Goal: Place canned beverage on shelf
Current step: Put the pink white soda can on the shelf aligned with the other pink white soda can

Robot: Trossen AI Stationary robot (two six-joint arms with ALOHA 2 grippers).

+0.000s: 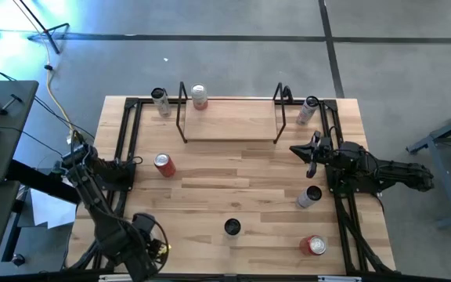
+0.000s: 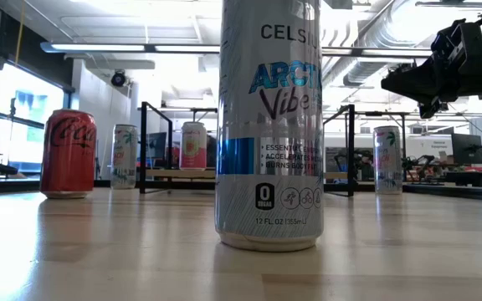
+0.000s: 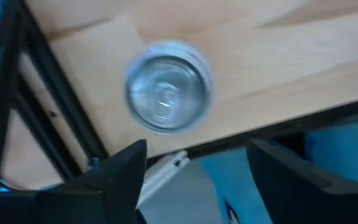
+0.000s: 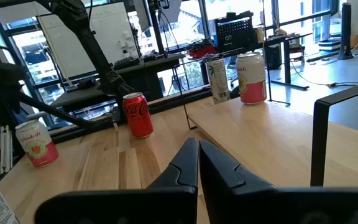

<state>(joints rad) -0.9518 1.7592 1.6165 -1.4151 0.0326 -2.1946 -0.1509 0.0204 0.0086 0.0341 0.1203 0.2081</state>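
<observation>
My left gripper (image 3: 197,180) hangs open and points down over the table's near left corner (image 1: 141,244). Just beyond its fingertips a can (image 3: 168,87) with a silver top stands upright on the tabletop, close to the table's edge. The fingers do not touch it, and in the high view the arm hides it. The shelf (image 1: 229,139) stands at the far middle of the table, and a pink-and-white can (image 1: 200,96) stands on its plank. My right gripper (image 4: 197,155) waits shut and level at the table's right side (image 1: 310,153).
A red cola can (image 1: 164,164) stands left of centre and a tall white can (image 1: 232,227) near the front. A grey can (image 1: 309,196) and a red can (image 1: 314,245) stand at the right. Two more cans (image 1: 160,102) (image 1: 308,110) flank the shelf. Black frame rails (image 1: 124,149) run along both sides.
</observation>
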